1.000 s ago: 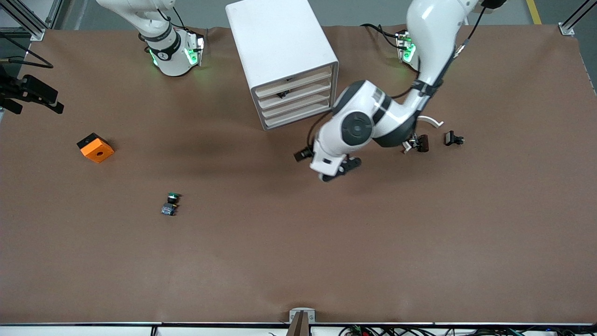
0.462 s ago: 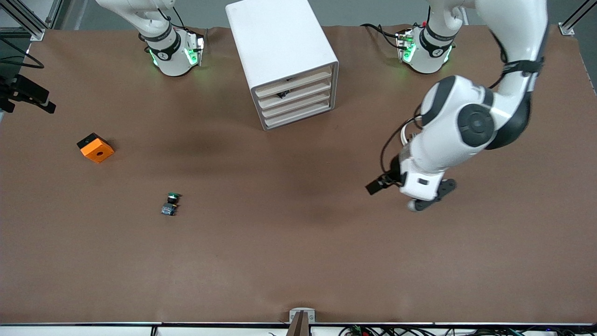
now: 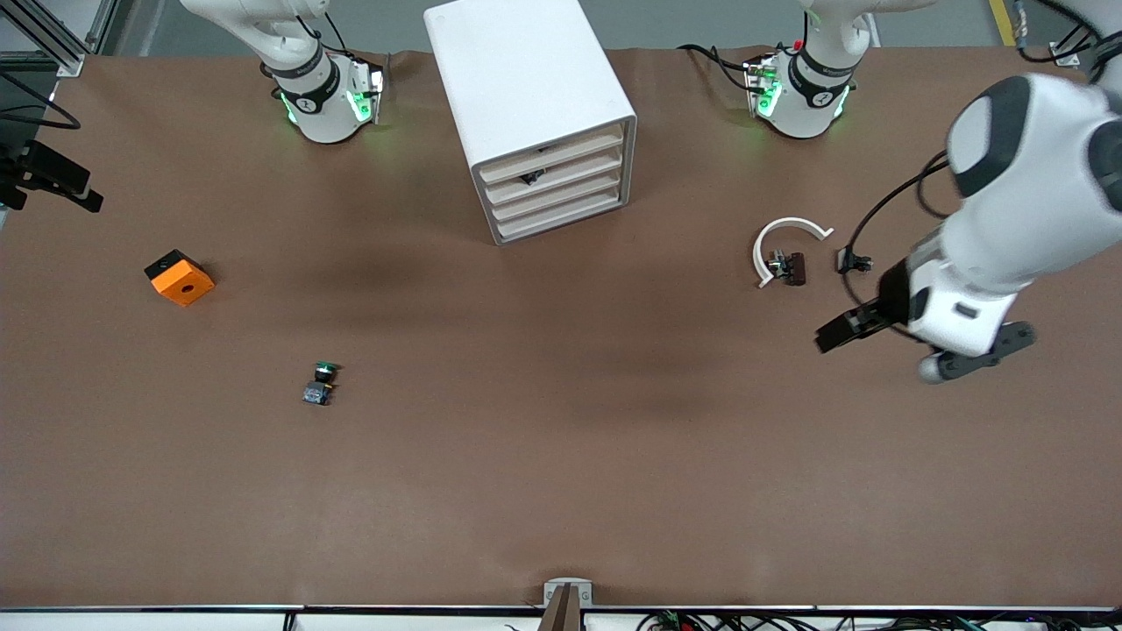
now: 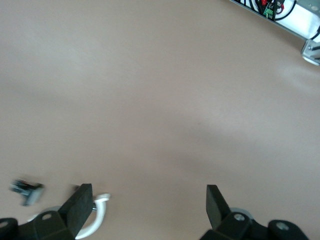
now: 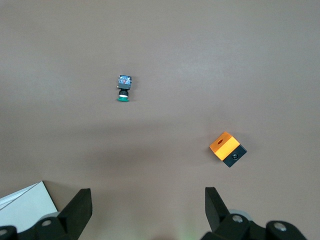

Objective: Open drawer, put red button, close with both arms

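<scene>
The white cabinet point(image 3: 535, 96) stands between the two arm bases. Its second drawer point(image 3: 570, 175) sits pushed in, level with the other three. A small dark thing point(image 3: 530, 178) shows in the slot at that drawer's front; I cannot tell what it is. The red button is hidden. My left gripper point(image 3: 973, 355) hangs open and empty over the left arm's end of the table, with bare mat between its fingers point(image 4: 82, 200). My right gripper point(image 5: 147, 195) is open and empty, high above the right arm's end.
A green-capped button point(image 3: 321, 382) point(image 5: 123, 87) and an orange-and-black box point(image 3: 180, 277) point(image 5: 227, 148) lie toward the right arm's end. A white curved piece point(image 3: 784, 230) point(image 4: 97, 212), a dark maroon part point(image 3: 794, 268) and a small black clip point(image 3: 852, 260) lie near the left gripper.
The left arm has swung quickly from in front of the cabinet out to the left arm's end, still open and empty. That uncovered the white curved piece. The drawers look unchanged.
</scene>
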Robot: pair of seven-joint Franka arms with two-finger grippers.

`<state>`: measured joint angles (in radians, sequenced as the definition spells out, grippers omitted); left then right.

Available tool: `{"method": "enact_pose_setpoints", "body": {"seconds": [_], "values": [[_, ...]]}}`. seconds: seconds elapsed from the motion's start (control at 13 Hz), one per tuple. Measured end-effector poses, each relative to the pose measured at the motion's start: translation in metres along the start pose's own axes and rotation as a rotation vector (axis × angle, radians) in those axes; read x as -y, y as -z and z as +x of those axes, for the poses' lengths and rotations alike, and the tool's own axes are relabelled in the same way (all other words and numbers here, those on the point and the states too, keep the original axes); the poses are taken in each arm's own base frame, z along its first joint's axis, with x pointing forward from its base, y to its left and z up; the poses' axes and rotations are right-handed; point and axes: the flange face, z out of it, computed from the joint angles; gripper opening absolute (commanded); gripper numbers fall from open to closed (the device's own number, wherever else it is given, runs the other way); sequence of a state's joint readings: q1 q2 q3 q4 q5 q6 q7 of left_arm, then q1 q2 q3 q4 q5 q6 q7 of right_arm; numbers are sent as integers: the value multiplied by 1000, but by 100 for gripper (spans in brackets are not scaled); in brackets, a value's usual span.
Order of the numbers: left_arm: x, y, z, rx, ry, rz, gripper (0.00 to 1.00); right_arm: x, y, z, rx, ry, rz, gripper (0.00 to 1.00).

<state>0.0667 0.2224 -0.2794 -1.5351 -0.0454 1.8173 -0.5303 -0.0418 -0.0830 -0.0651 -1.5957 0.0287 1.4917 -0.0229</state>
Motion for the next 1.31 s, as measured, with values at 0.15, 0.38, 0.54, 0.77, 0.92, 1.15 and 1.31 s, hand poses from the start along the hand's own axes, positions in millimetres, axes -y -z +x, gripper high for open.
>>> {"method": "enact_pose_setpoints", "body": {"seconds": [0.15, 0.38, 0.54, 0.77, 0.92, 1.15, 1.31], "values": [[28, 29, -3, 1, -94, 25, 100, 1, 0, 0, 2, -14, 0, 100], [62, 66, -19, 0, -228, 56, 100, 2, 0, 0, 2, -15, 0, 100], [82, 85, -37, -4, -252, 71, 100, 2, 0, -1, 2, -15, 0, 100], [92, 107, -66, 13, -254, 88, 100, 2, 0, -1, 3, -15, 0, 100], [92, 115, -74, 10, -257, 91, 100, 2, 0, -1, 3, -15, 0, 100], [92, 113, -78, 22, -259, 95, 100, 2, 0, -1, 3, -15, 0, 100], [94, 111, -79, 37, -259, 112, 100, 2, 0, -1, 3, -15, 0, 100]]}}
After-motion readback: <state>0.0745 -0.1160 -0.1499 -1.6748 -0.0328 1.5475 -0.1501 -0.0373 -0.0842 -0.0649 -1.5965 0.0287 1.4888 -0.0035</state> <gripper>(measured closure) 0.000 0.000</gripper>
